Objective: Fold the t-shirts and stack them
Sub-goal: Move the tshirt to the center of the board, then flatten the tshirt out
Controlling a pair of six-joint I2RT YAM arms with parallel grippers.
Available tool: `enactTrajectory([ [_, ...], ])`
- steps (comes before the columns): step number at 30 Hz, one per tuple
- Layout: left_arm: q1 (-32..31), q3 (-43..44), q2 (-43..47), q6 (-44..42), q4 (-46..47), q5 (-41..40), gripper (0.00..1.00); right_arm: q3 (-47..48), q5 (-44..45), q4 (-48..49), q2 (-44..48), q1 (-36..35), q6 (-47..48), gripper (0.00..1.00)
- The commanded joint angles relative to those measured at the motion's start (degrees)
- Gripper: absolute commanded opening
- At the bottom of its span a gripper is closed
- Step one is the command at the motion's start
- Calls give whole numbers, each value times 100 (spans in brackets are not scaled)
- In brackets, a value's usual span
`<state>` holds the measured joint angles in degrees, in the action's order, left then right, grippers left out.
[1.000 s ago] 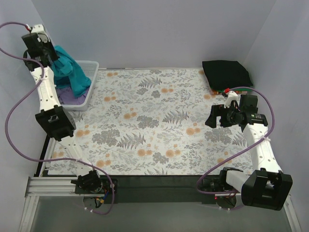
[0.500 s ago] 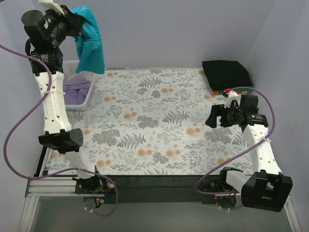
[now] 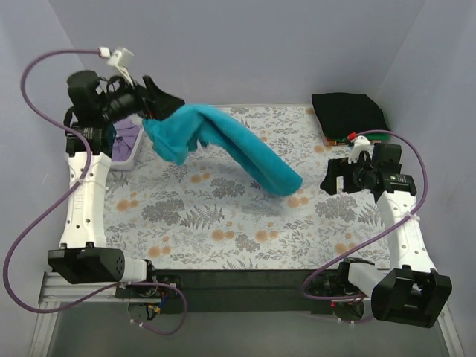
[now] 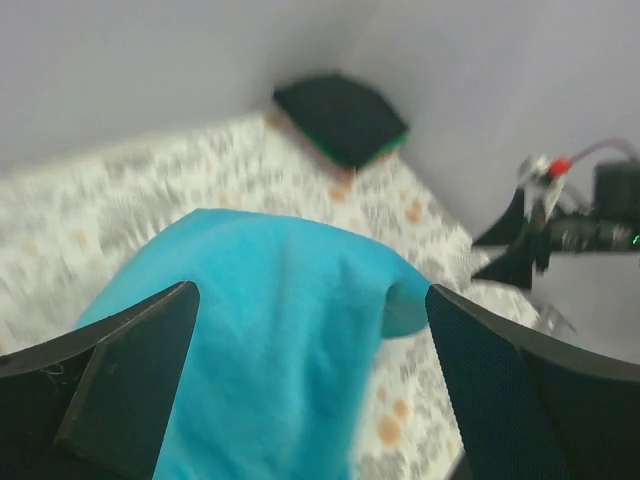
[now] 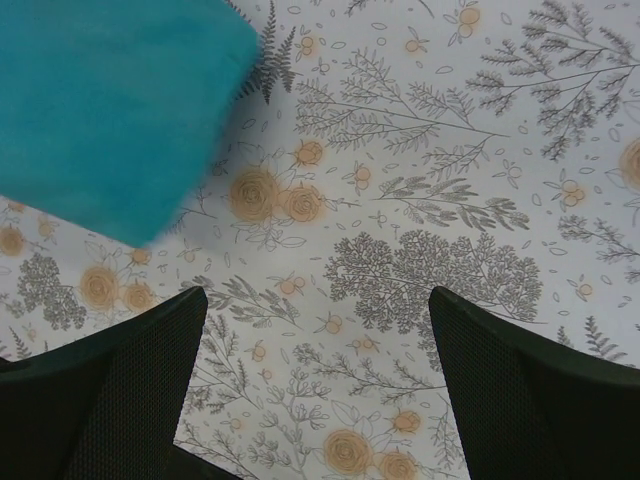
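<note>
The teal t-shirt (image 3: pixel 223 145) stretches in the air from my left gripper (image 3: pixel 160 104) out over the table, its far end near the middle right. In the left wrist view my left gripper (image 4: pixel 310 380) stands open, and the teal t-shirt (image 4: pixel 270 330) fills the space ahead of the wide-apart fingers, blurred. A folded black t-shirt (image 3: pixel 348 113) lies at the back right, with green and orange-red edges under it. A lavender t-shirt (image 3: pixel 126 137) shows in the basket. My right gripper (image 3: pixel 338 178) hovers open and empty above the cloth; the teal t-shirt (image 5: pixel 100 110) reaches its view's upper left.
The white basket (image 3: pixel 123 160) stands at the back left, mostly hidden by my left arm. A floral table cloth (image 3: pixel 223 223) covers the table. Purple cables loop from both arms. Walls close in the back and both sides.
My left arm swung from above the basket toward the table and its jaws went from shut to open. The teal t-shirt was flung out to the right. The right arm barely moved.
</note>
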<state>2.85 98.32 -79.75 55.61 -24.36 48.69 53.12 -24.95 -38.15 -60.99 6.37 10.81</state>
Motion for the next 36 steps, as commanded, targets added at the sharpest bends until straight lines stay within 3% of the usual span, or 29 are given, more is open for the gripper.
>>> enactTrajectory([
  [1, 258, -1523, 239, -1189, -1350, 272, 98, 497, 271, -175, 114, 31, 412, 98],
  [4, 576, -2314, 581, -1919, -1677, 178, 98, 638, 140, -499, 27, 31, 929, 98],
  [10, 576, -2818, 478, -3310, -2564, -253, 94, 709, 7, -1255, -702, -4, 1722, 95],
  [15, 445, -3442, 434, -3645, -2582, -579, 77, 655, 350, -1247, -1203, -259, 1951, 83],
  [21, -406, -4321, 442, -3664, -2118, -1853, 79, 629, 1070, -1011, -2161, -821, 1952, 73],
  [26, -479, -3857, -356, -3303, -1485, -2477, 80, 1243, 1588, -817, -2865, -892, 1705, 71],
  [31, -479, -2795, -1612, -2987, -1519, -3031, 76, 2121, 1879, -861, -3603, -787, 1477, 71],
  [36, -479, -2564, -2141, -2784, -1431, -3392, 79, 2509, 2082, -861, -4244, -708, 1345, 72],
])
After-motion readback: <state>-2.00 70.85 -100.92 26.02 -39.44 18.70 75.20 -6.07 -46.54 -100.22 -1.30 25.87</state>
